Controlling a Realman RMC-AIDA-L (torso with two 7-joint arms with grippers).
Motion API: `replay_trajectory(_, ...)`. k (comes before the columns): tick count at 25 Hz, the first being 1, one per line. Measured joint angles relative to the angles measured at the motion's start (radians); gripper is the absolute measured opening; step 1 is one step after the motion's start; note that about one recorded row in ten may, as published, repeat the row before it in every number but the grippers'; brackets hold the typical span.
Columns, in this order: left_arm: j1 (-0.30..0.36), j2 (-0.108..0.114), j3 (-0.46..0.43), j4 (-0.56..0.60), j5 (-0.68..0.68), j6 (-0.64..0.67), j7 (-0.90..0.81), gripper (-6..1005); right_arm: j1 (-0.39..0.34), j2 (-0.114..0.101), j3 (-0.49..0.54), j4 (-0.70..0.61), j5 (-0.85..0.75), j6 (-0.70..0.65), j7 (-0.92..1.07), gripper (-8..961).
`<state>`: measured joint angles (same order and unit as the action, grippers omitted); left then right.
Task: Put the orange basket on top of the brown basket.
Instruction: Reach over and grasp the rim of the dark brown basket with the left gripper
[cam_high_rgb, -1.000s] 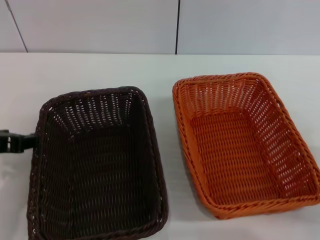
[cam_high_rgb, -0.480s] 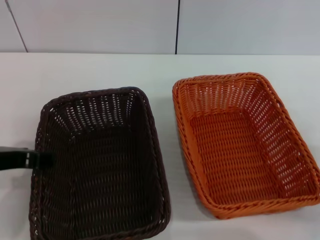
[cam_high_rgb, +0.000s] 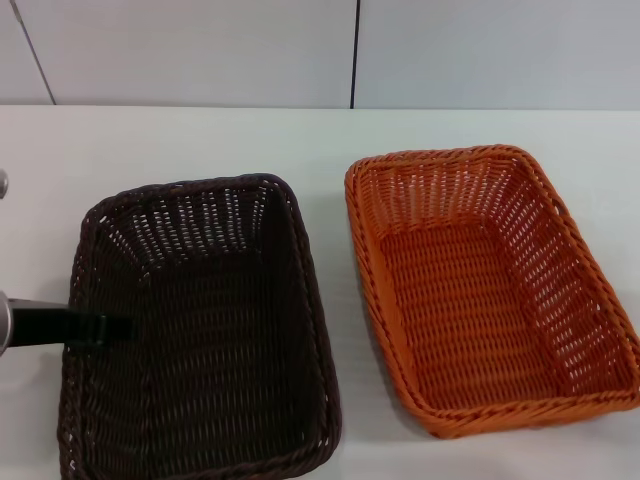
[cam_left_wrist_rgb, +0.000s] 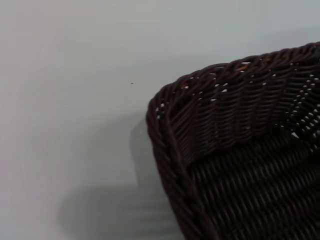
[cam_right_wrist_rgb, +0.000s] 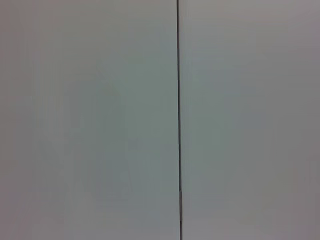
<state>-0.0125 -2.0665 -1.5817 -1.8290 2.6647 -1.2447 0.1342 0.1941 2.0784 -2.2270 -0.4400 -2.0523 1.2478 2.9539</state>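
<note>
The brown basket (cam_high_rgb: 210, 340) stands on the white table at the left, open side up. The orange basket (cam_high_rgb: 480, 290) stands beside it on the right, a narrow gap apart, also open side up and empty. My left gripper (cam_high_rgb: 100, 329) comes in from the left edge as a black bar and lies across the brown basket's left rim, reaching a little over its inside. The left wrist view shows a corner of the brown basket (cam_left_wrist_rgb: 240, 150) and the bare table beside it. My right gripper is out of view.
The white table (cam_high_rgb: 200, 140) runs back to a pale panelled wall with a dark vertical seam (cam_high_rgb: 354, 55). The right wrist view shows only that wall and the seam (cam_right_wrist_rgb: 178, 120).
My left gripper has moved toward the near side along the brown basket's left rim and further right, now reaching over the rim. Both baskets have stayed in place.
</note>
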Motion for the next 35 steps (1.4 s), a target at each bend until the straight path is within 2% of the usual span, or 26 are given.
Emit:
replay_trajectory(9, -0.008, 0.005, 0.002, -0.006, -0.001, -0.014, 0.007, 639, -0.001, 0.0, -0.003, 0.0, 0.0, -0.001, -0.001, 770)
replay_trajectory(19, -0.02, 0.006, 0.002, 0.014, -0.002, -0.02, 0.083, 314, -0.005, 0.0, -0.006, 0.0, 0.0, 0.007, -0.001, 770)
replay_trajectory(26, -0.042, 0.006, -0.006, 0.021, -0.002, -0.04, 0.148, 282, -0.007, 0.0, -0.008, 0.0, -0.002, 0.008, -0.001, 771)
replay_trajectory(29, -0.075, 0.006, -0.039, 0.026, -0.004, -0.088, 0.238, 282, -0.007, 0.0, -0.008, 0.0, -0.002, 0.008, -0.001, 770)
replay_trajectory(35, -0.155, 0.006, -0.186, 0.028, -0.066, -0.189, 0.497, 283, -0.007, 0.0, -0.008, 0.0, -0.003, 0.009, -0.001, 771)
